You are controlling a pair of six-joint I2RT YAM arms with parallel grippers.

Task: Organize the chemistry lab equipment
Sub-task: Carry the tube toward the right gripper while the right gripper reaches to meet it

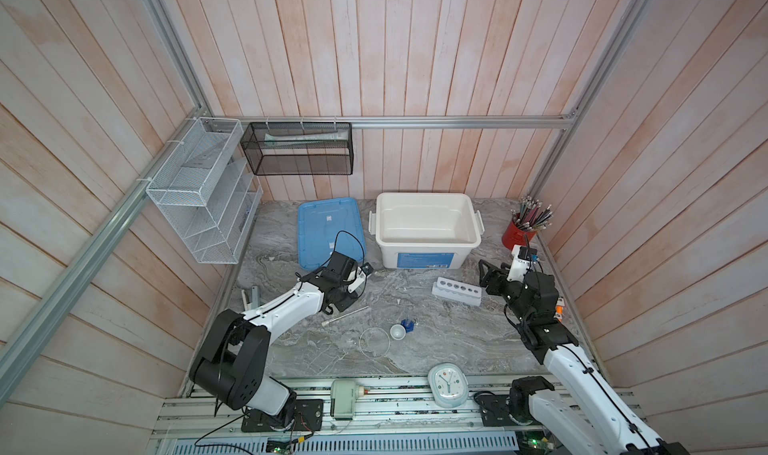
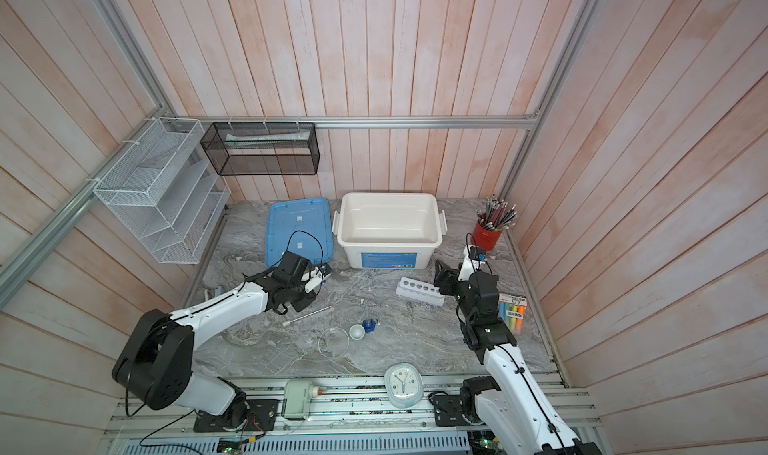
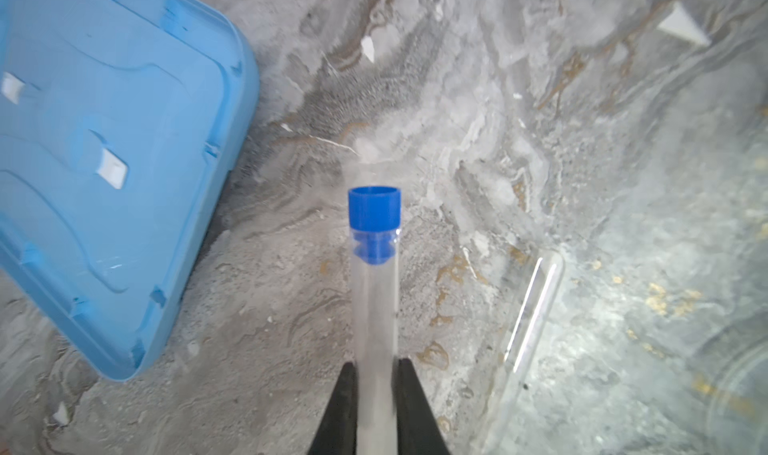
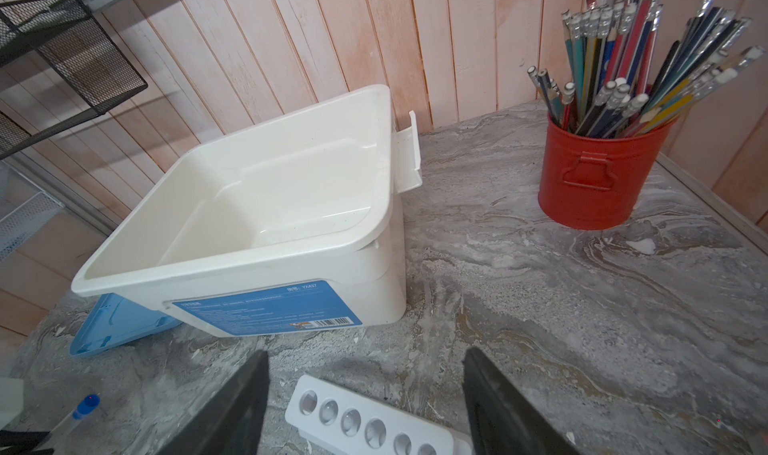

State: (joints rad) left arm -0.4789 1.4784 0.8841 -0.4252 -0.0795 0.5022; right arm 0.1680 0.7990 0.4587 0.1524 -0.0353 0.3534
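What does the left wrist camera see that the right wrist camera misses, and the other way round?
Only the left wrist view shows the left gripper shut on the blue-capped tube, and a second clear tube lying nearby. Only the right wrist view shows the open right gripper near the white rack, the empty white bin and the red pencil cup. Both show the blue lid, the blue-capped tube and the marble tabletop.
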